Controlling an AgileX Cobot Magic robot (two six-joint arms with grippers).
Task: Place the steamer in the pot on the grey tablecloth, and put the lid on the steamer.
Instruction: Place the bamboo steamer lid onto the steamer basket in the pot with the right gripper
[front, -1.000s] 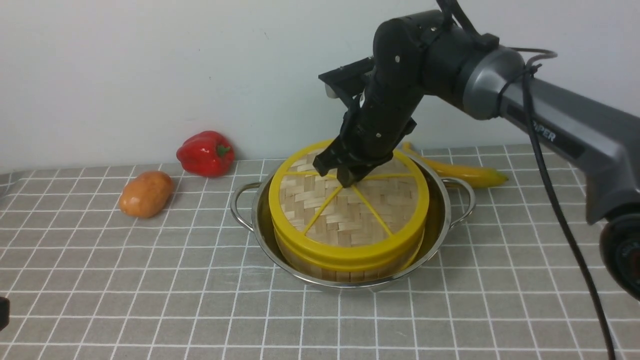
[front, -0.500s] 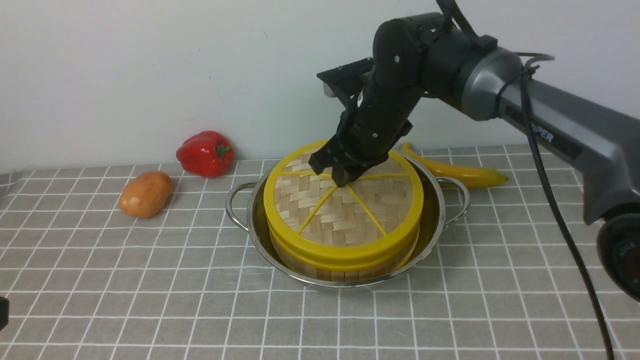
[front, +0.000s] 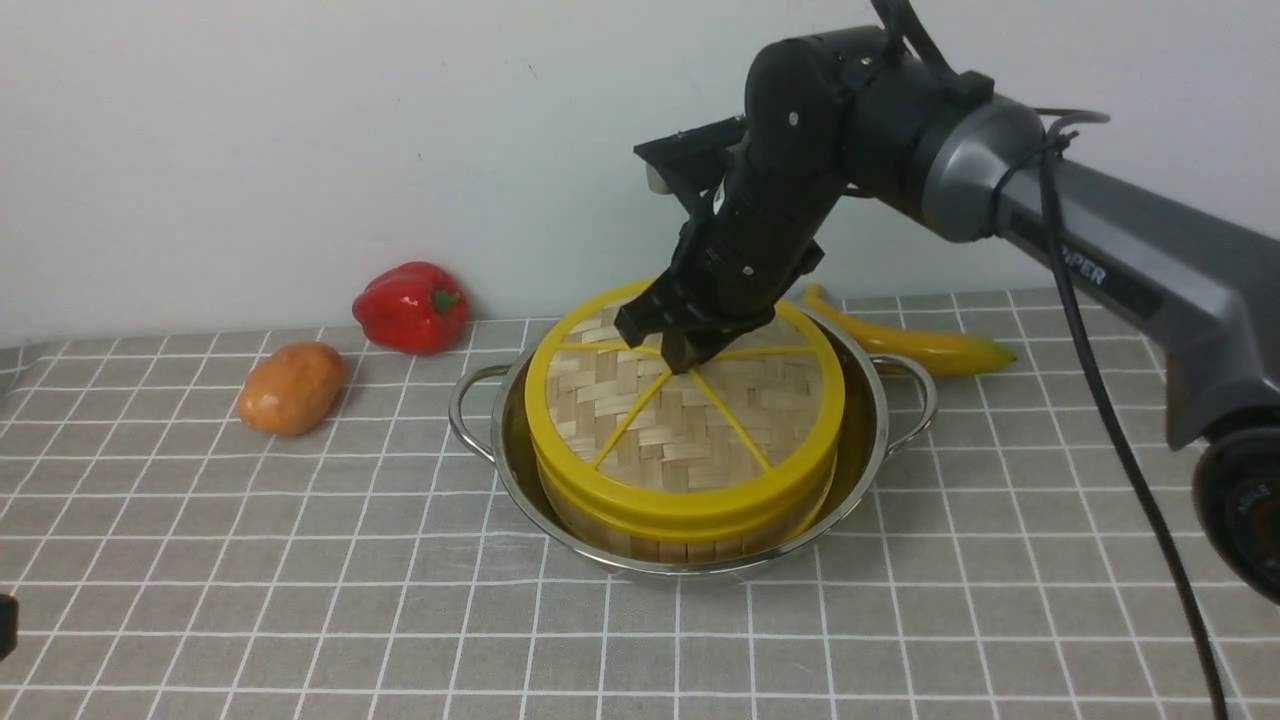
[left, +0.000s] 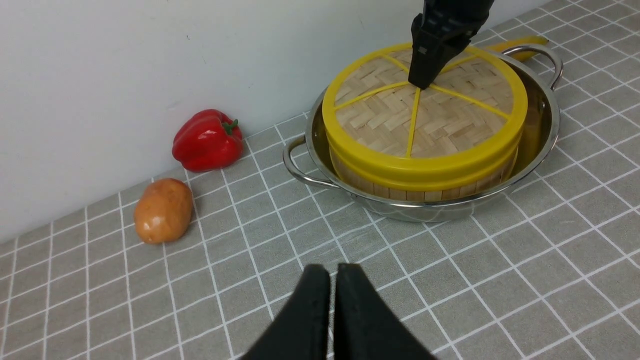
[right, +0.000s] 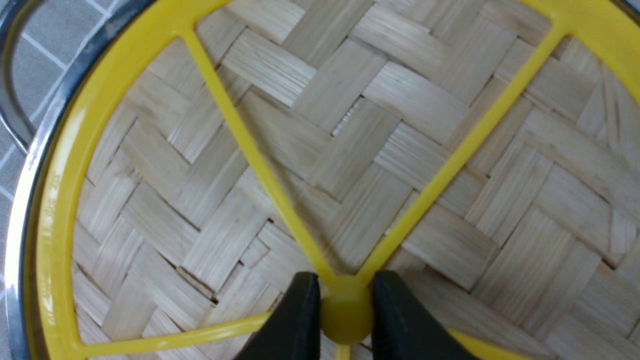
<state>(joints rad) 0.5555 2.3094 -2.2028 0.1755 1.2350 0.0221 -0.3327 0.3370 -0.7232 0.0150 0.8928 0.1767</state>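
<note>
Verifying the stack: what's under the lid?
Under the lid, the steamer shows only its slatted wall. It is seated in the pot on the cloth. The lid covers whatever is inside the steamer, so that cannot be seen.

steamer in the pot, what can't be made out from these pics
- Steamer inside: every view, covered by the lid; contents unseen.
- Pot floor: every view, hidden under the steamer.
- Banana: front view, partly behind the pot.
- Lid knob: front and left wrist views, masked by the right gripper; right wrist view shows it between the fingers.
- Left gripper: left wrist view, cut by the picture's edge.
</note>
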